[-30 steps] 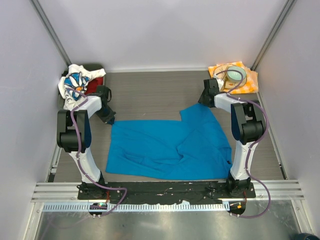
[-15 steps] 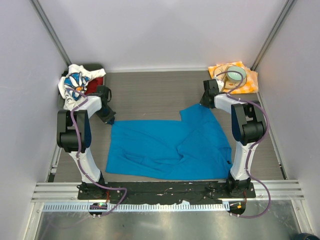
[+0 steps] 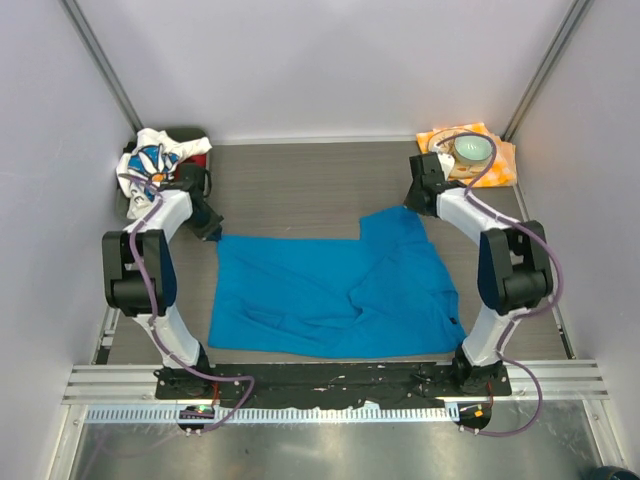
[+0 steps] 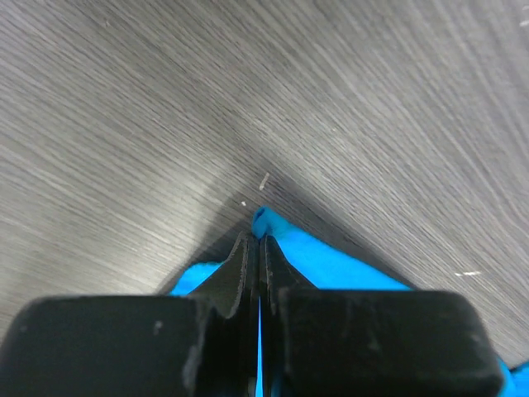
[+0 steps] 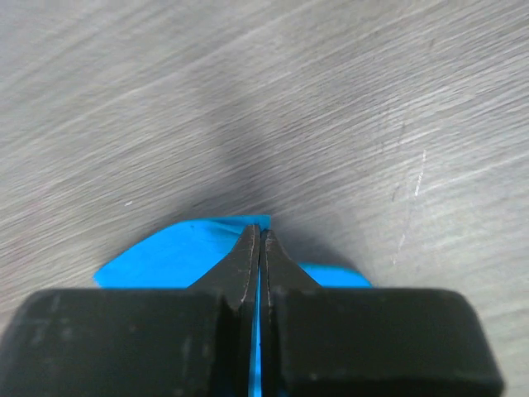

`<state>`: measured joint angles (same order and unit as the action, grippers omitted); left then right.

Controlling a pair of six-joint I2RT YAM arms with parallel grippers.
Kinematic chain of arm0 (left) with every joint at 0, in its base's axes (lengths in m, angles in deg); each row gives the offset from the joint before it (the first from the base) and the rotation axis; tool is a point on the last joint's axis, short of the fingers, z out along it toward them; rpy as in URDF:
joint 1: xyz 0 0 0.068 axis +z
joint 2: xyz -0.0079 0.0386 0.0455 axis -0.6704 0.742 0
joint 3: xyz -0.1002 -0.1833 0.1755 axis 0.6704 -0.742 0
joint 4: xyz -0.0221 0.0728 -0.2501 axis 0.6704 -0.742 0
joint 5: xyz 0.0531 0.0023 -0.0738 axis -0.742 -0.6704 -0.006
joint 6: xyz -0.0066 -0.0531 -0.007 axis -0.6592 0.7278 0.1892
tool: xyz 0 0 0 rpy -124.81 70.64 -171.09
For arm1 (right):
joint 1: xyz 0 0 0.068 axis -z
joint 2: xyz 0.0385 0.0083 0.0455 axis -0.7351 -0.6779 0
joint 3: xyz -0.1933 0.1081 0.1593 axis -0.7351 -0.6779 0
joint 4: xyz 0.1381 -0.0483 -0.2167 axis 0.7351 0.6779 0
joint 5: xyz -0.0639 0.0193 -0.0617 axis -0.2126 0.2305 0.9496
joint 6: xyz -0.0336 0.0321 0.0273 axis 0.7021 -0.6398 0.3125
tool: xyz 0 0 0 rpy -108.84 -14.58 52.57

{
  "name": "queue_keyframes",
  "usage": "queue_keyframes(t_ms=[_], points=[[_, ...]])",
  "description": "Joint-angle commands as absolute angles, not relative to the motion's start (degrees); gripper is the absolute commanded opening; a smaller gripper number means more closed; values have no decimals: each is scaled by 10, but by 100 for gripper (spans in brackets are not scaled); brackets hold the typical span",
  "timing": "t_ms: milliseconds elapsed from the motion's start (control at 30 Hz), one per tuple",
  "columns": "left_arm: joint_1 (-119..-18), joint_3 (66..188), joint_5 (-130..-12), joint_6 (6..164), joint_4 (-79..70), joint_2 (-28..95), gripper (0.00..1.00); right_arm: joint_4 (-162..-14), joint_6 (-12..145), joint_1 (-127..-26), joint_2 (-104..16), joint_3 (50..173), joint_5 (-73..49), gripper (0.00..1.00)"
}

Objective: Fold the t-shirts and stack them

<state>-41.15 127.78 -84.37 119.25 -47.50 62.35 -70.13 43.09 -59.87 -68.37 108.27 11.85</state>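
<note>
At the upper right of the top view a round pale-green dish (image 3: 471,148) is sitting on an orange-and-white checked napkin (image 3: 500,160); what is inside the dish cannot be made out. At the upper left the white daisy-print t-shirt (image 3: 145,165) is lying crumpled in a heap, with the red t-shirt (image 3: 200,158) showing just beside it and partly hidden by the left arm. A dark rim (image 3: 188,133) is showing behind them, but whether it belongs to a bin cannot be told. The blue t-shirt (image 3: 330,295) is lying spread across the middle of the grey wood-grain table (image 3: 300,190), wrinkled near its centre, with its near edge close to the black base rail (image 3: 330,375). Bare table is being left open between the cloth's far edge and the back wall, while the side walls are standing close to both arms. The upper left corner of the blue t-shirt is being pinched by the left gripper (image 3: 212,233), whose arm is bent outward toward the left wall. The wrist view is showing its jaws clenched on a tip of blue cloth just above the table. The raised upper right corner is being gripped by the right gripper (image 3: 412,205), with that arm reaching up the right side and its elbow low at the right. Its wrist view is showing the jaws pressed together on the blue fabric.
</note>
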Motion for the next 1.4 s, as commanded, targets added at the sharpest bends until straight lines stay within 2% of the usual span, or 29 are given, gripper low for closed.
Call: queue_keyframes(t_ms=[0,200,533,900,1367], points=[[-401,1298,-835,1172,-485,560,0,-685,435,-609,-568,1063,142,1],[-399,1277,-824,1164,-497,499,0,-635,443,-614,-468,1034,172,1],[-400,1153,-840,1154,-509,363,0,-533,433,-614,-301,962,217,1],[-399,1040,-852,1156,-526,248,0,-450,377,-617,-161,882,137,1],[-399,1027,-848,1161,-566,227,0,-308,335,-635,-73,849,55,1]])
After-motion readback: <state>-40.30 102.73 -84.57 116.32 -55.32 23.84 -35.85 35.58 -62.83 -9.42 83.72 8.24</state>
